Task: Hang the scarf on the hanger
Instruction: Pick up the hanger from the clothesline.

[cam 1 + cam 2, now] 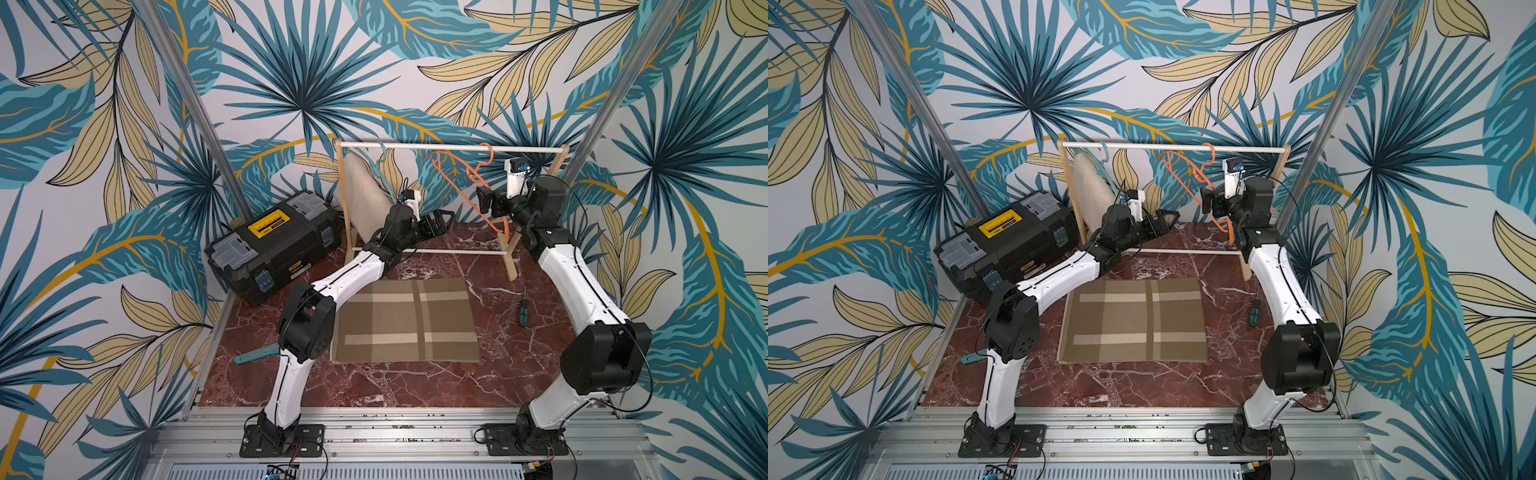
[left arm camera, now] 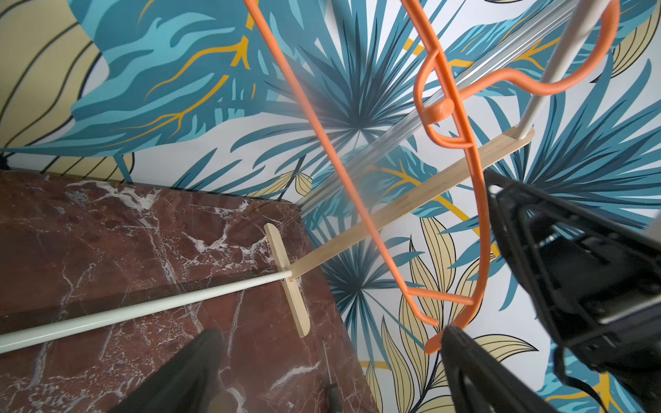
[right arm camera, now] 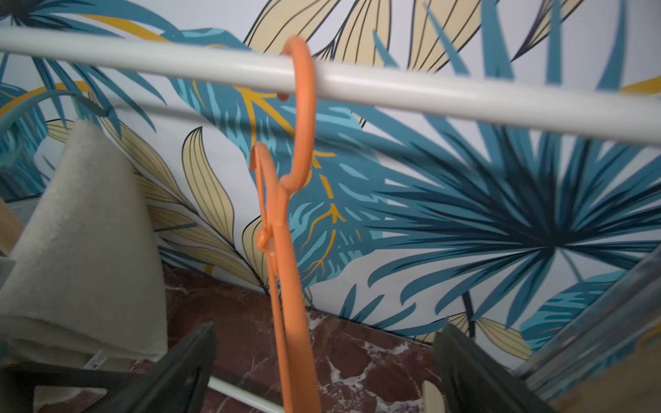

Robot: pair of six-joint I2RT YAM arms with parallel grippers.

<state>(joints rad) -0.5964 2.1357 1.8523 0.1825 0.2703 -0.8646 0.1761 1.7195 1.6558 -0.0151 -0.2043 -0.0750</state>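
The scarf point(image 1: 407, 320) point(image 1: 1133, 324) is a brown plaid cloth lying folded flat on the marble table, apart from both grippers. An orange hanger point(image 1: 491, 156) point(image 1: 1212, 156) hangs by its hook from the rack's white top rod point(image 1: 436, 147). My right gripper point(image 1: 482, 201) point(image 3: 322, 375) is open just below the hanger's hook, with the orange hanger point(image 3: 286, 271) passing between its jaws untouched. My left gripper point(image 1: 442, 218) point(image 2: 329, 375) is open and empty, low under the rack. The orange hanger point(image 2: 357, 200) shows just beyond one of its fingers.
A beige cloth point(image 1: 365, 195) hangs on a teal hanger at the rack's left end. A black toolbox point(image 1: 274, 245) stands at the back left. A screwdriver point(image 1: 523, 311) lies right of the scarf and a teal tool point(image 1: 255, 354) lies at the left edge.
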